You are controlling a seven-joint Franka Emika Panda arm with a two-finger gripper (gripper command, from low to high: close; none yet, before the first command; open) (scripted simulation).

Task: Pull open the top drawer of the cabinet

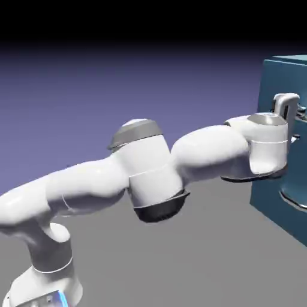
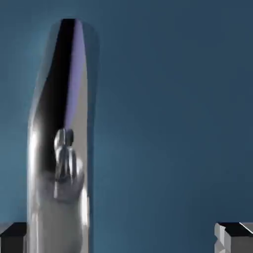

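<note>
- Claw (image 2: 121, 239) sits spread, fingertips (image 2: 232, 237) apart, pinching nothing.
- Silver handle (image 2: 62, 148) stands close to the left fingertip.
- Top drawer (image 2: 168, 123) fills the hand view; cabinet (image 1: 282, 78) stands at the exterior view's right edge.

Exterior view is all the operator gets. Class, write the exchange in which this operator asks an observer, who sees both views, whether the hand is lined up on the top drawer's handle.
Operator: The wrist blocks my view. Is the handle between the fingertips?
Observer: Yes. In the hand view the silver handle stands between the two fingertips of the hand.
Operator: Is it centred?
Observer: No. It sits close to the tip at that view's left edge. A wide stretch of the top drawer shows between it and the other tip.
</note>
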